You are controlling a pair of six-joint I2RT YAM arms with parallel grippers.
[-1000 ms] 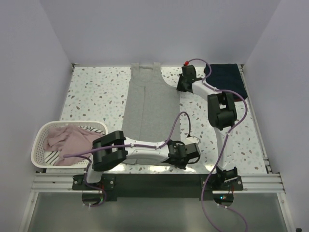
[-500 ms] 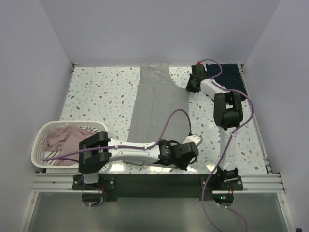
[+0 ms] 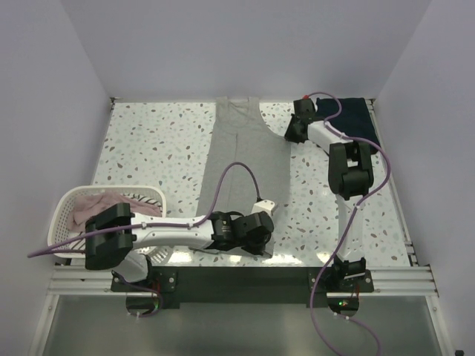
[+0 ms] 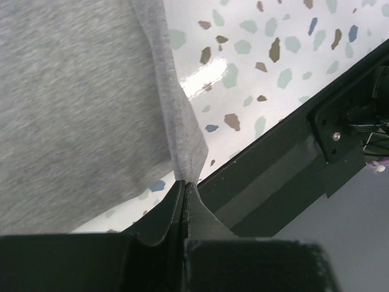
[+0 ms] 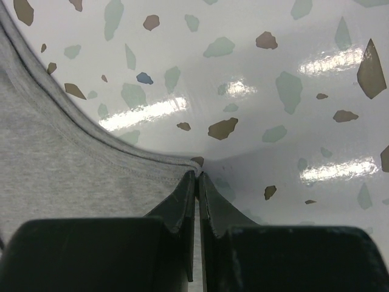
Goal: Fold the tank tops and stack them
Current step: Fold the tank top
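Since both hands are pinched shut on the plain grey cloth tank top (image 3: 241, 156), we read this as a lengthwise fold in progress. Left hand (image 4: 184, 182) clamps the hem corner at 6 o'clock; right hand (image 5: 197, 176) clamps the armhole edge at 1. The top lies stretched from 12 to 6 on the speckled worktop (image 3: 148, 141).

We'd move both hands in step, hold the edge taut, land it square and release only once it's flat.

The folded dark navy top (image 3: 349, 119) sits at 1. The pinkish tops (image 3: 93, 211) are in the white slotted plastic basket (image 3: 56, 222) at 8. We see no readable writing or labels.
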